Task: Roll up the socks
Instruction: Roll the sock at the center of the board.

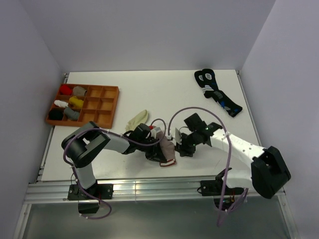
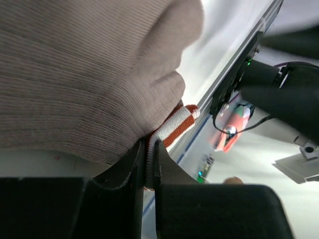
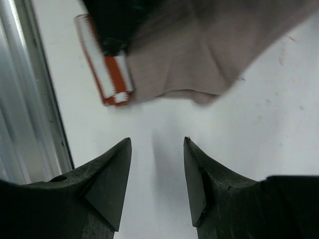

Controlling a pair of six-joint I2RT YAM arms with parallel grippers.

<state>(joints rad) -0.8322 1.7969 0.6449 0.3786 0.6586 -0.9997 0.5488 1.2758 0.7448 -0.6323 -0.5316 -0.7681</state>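
The taupe sock (image 1: pixel 166 147) lies bunched near the table's front edge, its red-and-white striped cuff (image 1: pixel 168 162) toward the edge. My left gripper (image 1: pixel 153 148) is shut on the sock; in the left wrist view the jaws (image 2: pixel 149 145) pinch a thin fold of the cuff (image 2: pixel 177 124) under the taupe fabric (image 2: pixel 84 69). My right gripper (image 1: pixel 181 148) is just right of the sock, open and empty (image 3: pixel 157 142); the sock (image 3: pixel 199 59) and cuff (image 3: pixel 107 74) lie ahead of its tips. The cream-yellow sock (image 1: pixel 137 120) lies flat behind the left gripper.
A brown compartment tray (image 1: pixel 102 107) with small sock bundles stands at the back left. A pair of black socks with blue-and-white marks (image 1: pixel 218 92) lies at the back right. The metal rail of the table's front edge (image 1: pixel 149 186) runs close to the sock.
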